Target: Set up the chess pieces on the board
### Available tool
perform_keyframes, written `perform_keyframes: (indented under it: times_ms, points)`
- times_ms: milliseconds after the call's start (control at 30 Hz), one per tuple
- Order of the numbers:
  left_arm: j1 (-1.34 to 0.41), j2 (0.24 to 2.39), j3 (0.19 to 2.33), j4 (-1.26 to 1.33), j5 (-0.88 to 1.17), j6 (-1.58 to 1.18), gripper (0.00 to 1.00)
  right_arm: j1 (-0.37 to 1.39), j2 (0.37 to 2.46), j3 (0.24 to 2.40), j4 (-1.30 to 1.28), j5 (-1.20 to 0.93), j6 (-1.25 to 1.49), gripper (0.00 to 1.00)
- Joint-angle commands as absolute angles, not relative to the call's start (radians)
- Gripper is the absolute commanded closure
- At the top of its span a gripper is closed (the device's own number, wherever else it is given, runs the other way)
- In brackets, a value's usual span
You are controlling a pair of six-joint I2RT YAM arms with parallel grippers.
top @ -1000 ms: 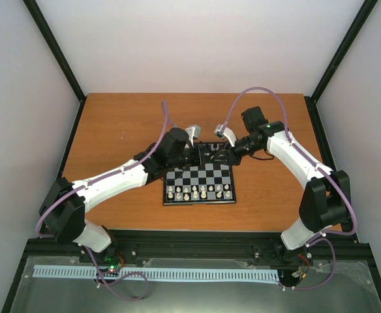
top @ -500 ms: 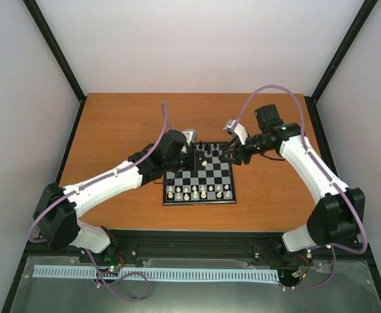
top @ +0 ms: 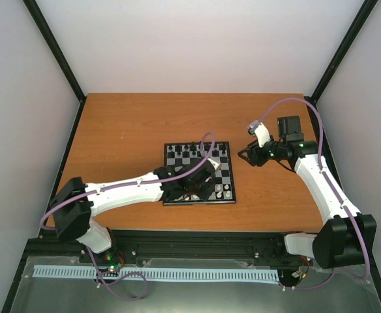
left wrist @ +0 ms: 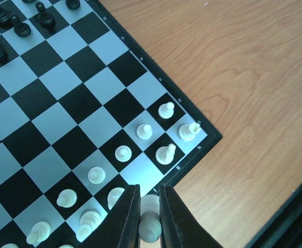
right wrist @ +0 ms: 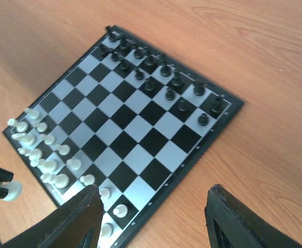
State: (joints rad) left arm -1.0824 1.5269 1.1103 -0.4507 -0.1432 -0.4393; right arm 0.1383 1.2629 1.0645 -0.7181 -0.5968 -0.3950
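Nothing legible is showing anywhere. Tiny pale marks are running along the black rim of the board, ahead and to the right of the left end effector, but they are appearing too small to read.

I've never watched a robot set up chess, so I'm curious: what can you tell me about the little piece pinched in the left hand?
The pinched piece is cream-white and smooth, plastic by the look of it, with rounded contours. I cannot tell which figure it is. The left hand is shut on it, its two dark fingers pressing on either side. It is at the near edge of the board, close to the corner where other white pieces stand. Whether its foot touches the board is hidden.
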Motion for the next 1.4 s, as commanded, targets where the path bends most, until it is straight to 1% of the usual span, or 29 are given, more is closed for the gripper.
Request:
perform_keyframes:
  times_ms: [0, 167, 667, 1133, 1367]
  points:
    - [-1.105, 1.580, 1.170, -0.464, -0.192, -0.379, 0.90, 0.086, 1.239, 1.049, -0.643, -0.567, -0.348, 0.44]
    - [-1.112, 1.644, 1.199, -0.457, -0.194, -0.364, 0.90, 0.056, 1.230, 1.045, -0.646, -0.599, -0.355, 0.44]
    - [-1.114, 1.785, 1.249, -0.450, -0.171, -0.359, 0.90, 0.049, 1.239, 1.047, -0.664, -0.639, -0.378, 0.44]
    - [-1.115, 1.841, 1.243, -0.446, -0.144, -0.368, 0.90, 0.049, 1.243, 1.048, -0.675, -0.653, -0.394, 0.44]
    - [-1.115, 1.859, 1.246, -0.447, -0.149, -0.371, 0.88, 0.049, 1.246, 1.052, -0.680, -0.657, -0.401, 0.43]
